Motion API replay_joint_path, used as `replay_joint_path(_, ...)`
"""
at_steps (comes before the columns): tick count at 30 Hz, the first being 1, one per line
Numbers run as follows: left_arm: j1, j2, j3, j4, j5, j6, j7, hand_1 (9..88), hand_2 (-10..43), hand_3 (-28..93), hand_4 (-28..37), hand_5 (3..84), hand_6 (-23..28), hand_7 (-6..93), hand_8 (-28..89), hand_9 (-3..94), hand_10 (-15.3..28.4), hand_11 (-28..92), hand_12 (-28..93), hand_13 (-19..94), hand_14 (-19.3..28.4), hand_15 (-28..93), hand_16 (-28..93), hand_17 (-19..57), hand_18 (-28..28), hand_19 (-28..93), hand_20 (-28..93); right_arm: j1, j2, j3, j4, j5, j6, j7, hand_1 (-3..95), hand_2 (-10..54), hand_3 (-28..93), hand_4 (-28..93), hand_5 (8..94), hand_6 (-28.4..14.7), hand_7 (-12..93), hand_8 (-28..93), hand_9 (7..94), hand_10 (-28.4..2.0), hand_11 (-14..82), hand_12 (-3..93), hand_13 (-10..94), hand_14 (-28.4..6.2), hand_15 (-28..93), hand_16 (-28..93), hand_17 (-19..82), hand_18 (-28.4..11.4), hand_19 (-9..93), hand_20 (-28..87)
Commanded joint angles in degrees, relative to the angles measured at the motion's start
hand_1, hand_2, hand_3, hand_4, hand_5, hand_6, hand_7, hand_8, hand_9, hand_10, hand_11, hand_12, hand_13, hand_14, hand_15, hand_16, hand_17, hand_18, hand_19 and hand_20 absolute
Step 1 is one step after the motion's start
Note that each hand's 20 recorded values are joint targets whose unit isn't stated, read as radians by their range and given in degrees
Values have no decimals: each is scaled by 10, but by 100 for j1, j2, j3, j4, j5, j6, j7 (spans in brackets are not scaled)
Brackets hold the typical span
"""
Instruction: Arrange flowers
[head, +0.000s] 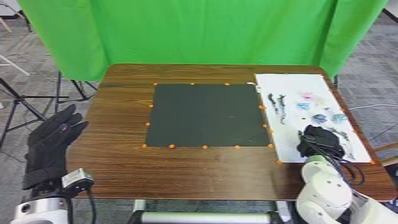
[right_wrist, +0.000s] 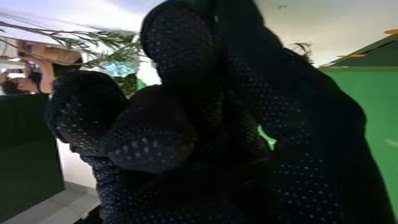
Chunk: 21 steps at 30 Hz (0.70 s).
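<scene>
The right hand (head: 318, 143) is at the white sheet (head: 286, 146), near the blue flowers (head: 320, 119) lying there, its grip I cannot tell; judged advisable: pinch one stem lightly below the bloom and lift clear of neighbours.

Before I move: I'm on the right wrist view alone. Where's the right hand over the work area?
Observer: Right hand is at the near part of the white sheet, on the right side of the table.
Operator: Left hand?
Observer: Left hand is out by the table's left edge, open.
Operator: Anything pink on that sheet?
Observer: Yes, a small pink piece, farther from the robot than the right hand.
</scene>
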<state>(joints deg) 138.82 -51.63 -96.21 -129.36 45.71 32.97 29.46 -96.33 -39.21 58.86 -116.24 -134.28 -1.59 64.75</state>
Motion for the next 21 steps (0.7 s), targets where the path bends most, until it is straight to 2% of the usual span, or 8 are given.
replay_joint_path(1, 50, 133, 45, 7, -134, 79, 105, 257, 59, 831, -202, 392, 100, 161, -113, 327, 189, 351, 55, 216, 260, 616, -173, -96, 208, 584, 11, -443, -111, -104, 249, 328, -265, -24, 580, -95, 725, -281, 847, -52, 206, 222, 907, -98, 390, 300, 898, -25, 697, 231, 633, -152, 932, 26)
replay_joint_path(5, 59, 74, 23, 4, -78, 48, 69, 258, 60, 830, -203, 392, 100, 160, -113, 328, 189, 350, 54, 216, 260, 616, -173, -96, 208, 584, 10, -406, -23, -164, 240, 271, -88, -17, 577, -95, 742, -282, 846, -51, 207, 246, 905, -99, 405, 292, 899, -23, 702, 236, 631, -154, 932, 41)
replay_joint_path(9, 86, 150, 43, 0, -159, 103, 147, 257, 60, 831, -202, 392, 100, 159, -112, 327, 189, 350, 55, 216, 260, 616, -173, -96, 208, 583, 10, -386, 62, -160, 202, 199, 129, -29, 575, -90, 751, -282, 842, -55, 215, 266, 897, -103, 433, 287, 896, -22, 714, 241, 628, -157, 932, 60)
replay_joint_path(16, 77, 121, 26, 3, -110, 80, 139, 256, 60, 830, -202, 392, 101, 159, -111, 327, 189, 350, 55, 216, 261, 616, -173, -96, 208, 584, 10, -247, 321, -155, -47, 74, 668, 26, 569, -86, 763, -283, 842, -55, 225, 268, 893, -102, 464, 266, 898, -19, 724, 241, 626, -159, 932, 82)
replay_joint_path(17, 92, 180, 40, 0, -172, 134, 215, 256, 60, 831, -201, 392, 101, 159, -111, 327, 189, 350, 55, 216, 261, 616, -173, -96, 208, 584, 10, -143, 336, -187, -77, 71, 724, 27, 567, -86, 765, -283, 842, -55, 227, 268, 892, -102, 466, 266, 899, -20, 725, 241, 625, -159, 932, 84)
replay_joint_path(21, 65, 189, 47, 10, -155, 120, 194, 256, 60, 831, -202, 392, 101, 159, -111, 328, 189, 350, 55, 216, 261, 616, -173, -96, 208, 584, 10, 22, 450, -153, -251, 68, 906, 8, 563, -86, 771, -283, 844, -54, 232, 269, 895, -101, 471, 263, 900, -19, 726, 241, 625, -160, 932, 92)
